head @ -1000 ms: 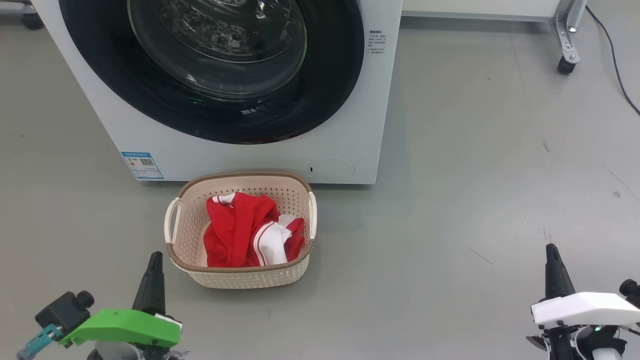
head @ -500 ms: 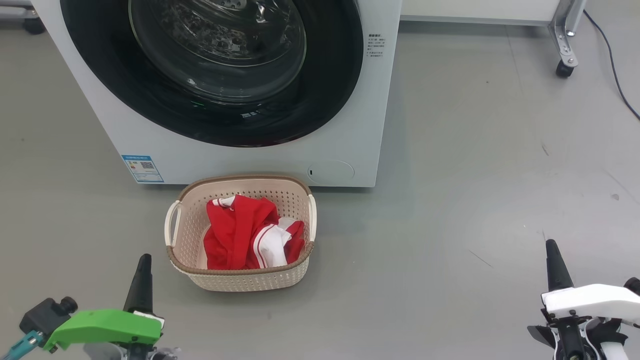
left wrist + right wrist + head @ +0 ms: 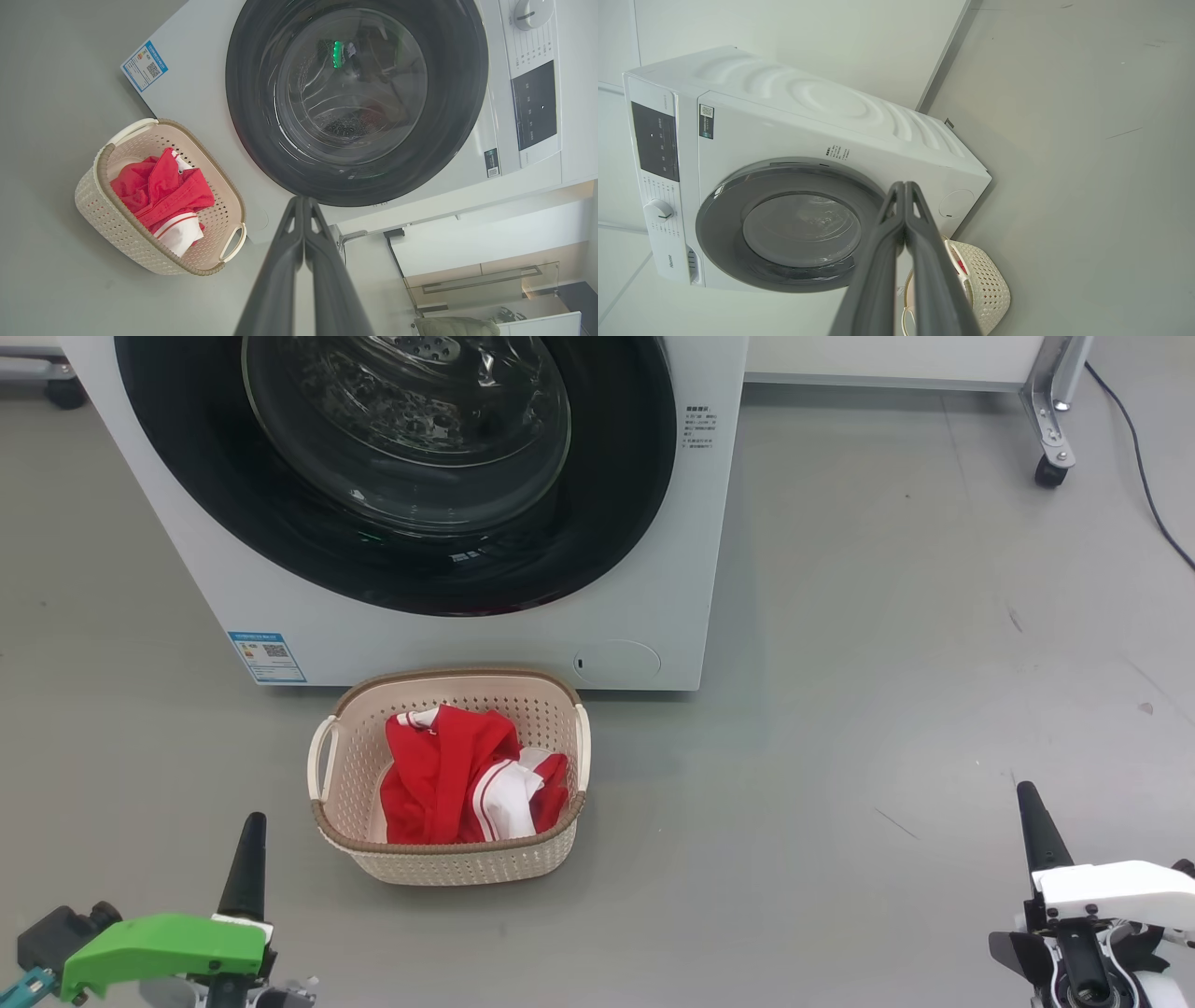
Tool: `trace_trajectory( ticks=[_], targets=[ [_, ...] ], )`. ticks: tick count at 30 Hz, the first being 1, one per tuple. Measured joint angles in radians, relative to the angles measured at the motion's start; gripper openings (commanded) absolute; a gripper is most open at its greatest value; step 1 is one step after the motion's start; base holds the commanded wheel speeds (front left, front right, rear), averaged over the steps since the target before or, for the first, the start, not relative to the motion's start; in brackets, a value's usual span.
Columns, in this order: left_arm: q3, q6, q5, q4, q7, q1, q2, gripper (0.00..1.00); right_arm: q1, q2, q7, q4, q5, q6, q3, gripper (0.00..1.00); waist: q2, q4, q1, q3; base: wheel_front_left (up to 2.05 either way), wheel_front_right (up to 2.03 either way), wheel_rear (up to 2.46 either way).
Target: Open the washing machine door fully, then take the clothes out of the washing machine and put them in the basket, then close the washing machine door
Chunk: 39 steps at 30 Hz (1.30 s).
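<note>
Head view: the washing machine door (image 3: 411, 551) sits flush on the washing machine (image 3: 653, 579). The clothes (image 3: 448, 775) are piled in the basket (image 3: 448, 868) on the floor (image 3: 840, 709) just in front of it, and the left gripper (image 3: 252, 823) and right gripper (image 3: 1025, 793) hang low at either side, pinched together with nothing in them. Left wrist view: its own fingers (image 3: 280, 280) are pressed tight and empty, and the drum (image 3: 343, 126) seen through the door looks bare (reflections make that hard to swear to). Right wrist view says the same, door closed and gripper clamped on nothing, so I'd call all three steps done with nothing left.
</note>
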Motion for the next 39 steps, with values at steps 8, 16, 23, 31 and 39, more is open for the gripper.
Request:
trace_trajectory(
  ticks=[8,16,23,31,39],
  targets=[
    [0.016,0.000,-0.083,0.000,0.018,0.000,0.002,0.00,-0.019,0.000,0.022,0.016,0.086,0.002,-0.011,0.00,0.0000,-0.001,0.0000,-0.005,0.00,0.00,0.00],
    [0.034,0.000,-0.197,0.000,0.044,-0.001,0.007,0.00,-0.038,-0.001,0.049,0.035,0.200,0.013,-0.023,0.00,0.0000,-0.002,0.0000,-0.011,0.00,0.00,0.00],
    [0.050,0.000,-0.272,0.001,0.062,-0.002,0.011,0.00,-0.048,-0.001,0.069,0.051,0.285,0.019,-0.032,0.00,0.0000,-0.002,0.0000,-0.015,0.00,0.00,0.00],
    [0.052,0.000,-0.273,0.002,0.062,-0.004,0.012,0.00,-0.055,-0.001,0.070,0.053,0.288,0.020,-0.034,0.00,0.0000,-0.002,0.0000,-0.015,0.00,0.00,0.00],
    [0.053,0.000,-0.273,0.005,0.062,-0.004,0.012,0.00,-0.055,-0.001,0.070,0.055,0.288,0.021,-0.035,0.00,0.0000,-0.002,0.0000,-0.015,0.00,0.00,0.00]
  ],
)
